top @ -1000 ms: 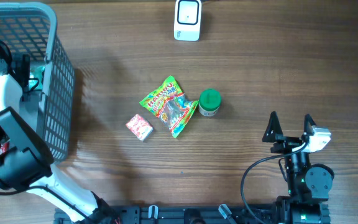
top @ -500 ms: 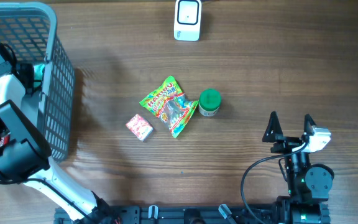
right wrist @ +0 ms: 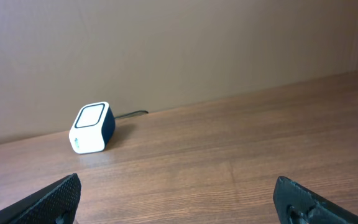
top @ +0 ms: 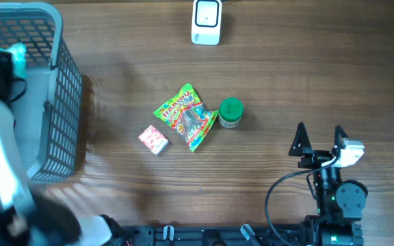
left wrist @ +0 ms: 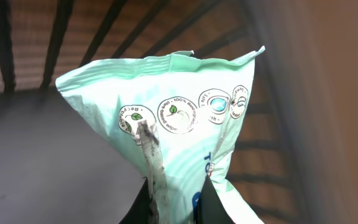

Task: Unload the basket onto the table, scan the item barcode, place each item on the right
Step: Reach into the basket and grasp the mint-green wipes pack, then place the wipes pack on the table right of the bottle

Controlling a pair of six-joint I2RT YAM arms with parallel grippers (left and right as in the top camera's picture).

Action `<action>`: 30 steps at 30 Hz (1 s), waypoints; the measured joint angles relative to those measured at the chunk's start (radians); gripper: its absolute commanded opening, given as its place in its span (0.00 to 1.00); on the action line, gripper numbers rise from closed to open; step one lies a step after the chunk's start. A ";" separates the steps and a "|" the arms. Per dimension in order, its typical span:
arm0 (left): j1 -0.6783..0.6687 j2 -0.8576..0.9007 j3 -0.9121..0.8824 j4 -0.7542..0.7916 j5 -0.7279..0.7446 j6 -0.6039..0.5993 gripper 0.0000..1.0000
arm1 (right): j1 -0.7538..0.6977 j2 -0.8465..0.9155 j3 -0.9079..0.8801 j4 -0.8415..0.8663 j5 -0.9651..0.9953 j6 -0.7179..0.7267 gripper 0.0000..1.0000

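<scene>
The item in hand is a mint-green packet (left wrist: 179,118) with round printed seals. My left gripper (left wrist: 176,199) is shut on its lower part, above the grey basket (left wrist: 61,31). From overhead the left arm is a blur over the basket (top: 60,102), and a corner of the packet (top: 16,53) shows beside it. The white barcode scanner (top: 206,20) stands at the table's far edge, also visible as the scanner (right wrist: 92,127) in the right wrist view. At the near right, my right gripper (top: 318,137) rests open and holds nothing; it appears as the right gripper (right wrist: 179,199) in its own view.
On the middle of the table lie a colourful candy bag (top: 187,116), a small jar with a green lid (top: 230,113) and a small pink box (top: 153,139). The basket's mesh walls are below the left gripper.
The left gripper has shut on the mint-green packet, and the left arm has shifted up over the basket, now blurred. The right arm has not moved.
</scene>
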 measured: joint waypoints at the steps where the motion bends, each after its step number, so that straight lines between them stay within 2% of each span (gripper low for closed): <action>1: 0.000 -0.135 0.008 -0.012 0.001 0.001 0.04 | 0.000 0.000 0.000 0.000 0.000 0.000 1.00; 4: -0.008 -0.327 0.014 -0.072 0.031 0.001 0.04 | 0.000 0.000 0.000 0.000 0.000 0.000 1.00; 7: -0.087 -0.491 0.015 -0.117 0.076 0.002 0.04 | 0.000 0.000 0.000 0.000 0.000 0.000 1.00; 12: -0.470 -0.526 0.016 -0.154 0.127 0.004 0.04 | 0.000 0.000 0.000 0.000 0.000 0.000 1.00; 16: -0.814 -0.359 0.016 -0.090 0.134 0.013 0.04 | 0.000 0.000 0.000 0.000 0.000 0.000 1.00; 21: -1.119 -0.042 0.014 0.077 0.145 0.042 0.04 | 0.000 0.000 0.000 0.000 0.000 0.000 1.00; 27: -1.280 0.236 0.009 0.307 0.148 0.050 0.04 | 0.000 0.000 0.000 0.000 0.000 0.000 1.00; 30: -1.328 0.333 0.009 0.357 0.148 0.050 0.04 | 0.000 0.000 0.000 0.000 0.000 0.000 1.00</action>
